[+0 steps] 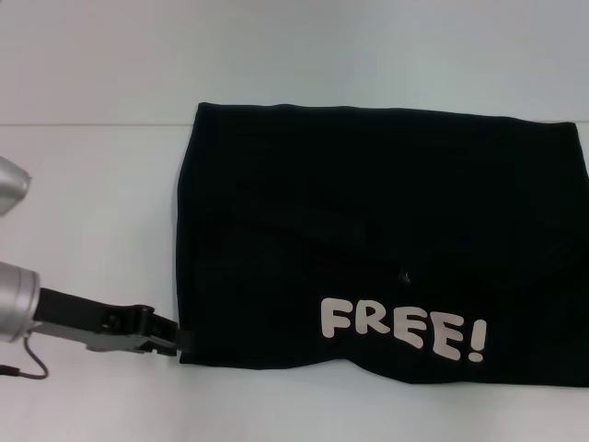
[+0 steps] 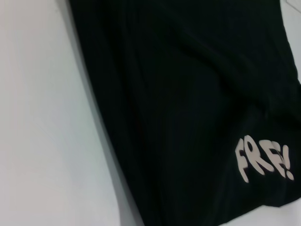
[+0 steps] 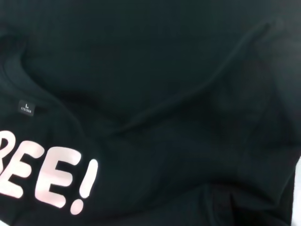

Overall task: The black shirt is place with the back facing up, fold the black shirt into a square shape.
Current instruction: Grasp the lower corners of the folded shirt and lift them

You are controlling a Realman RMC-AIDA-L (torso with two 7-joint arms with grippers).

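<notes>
At the near left corner of the black shirt: left claw.
Its jaws are slightly open at the hem, though black fabric obscures the tips. The shirt lies folded into a rectangle on the white worktop, "FREE!" lettering uppermost near the front edge. The right claw is out of sight.

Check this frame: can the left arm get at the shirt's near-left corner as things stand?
Probably yes. The left gripper already sits at the near-left corner of the black shirt, with only bare white table around it.
</notes>
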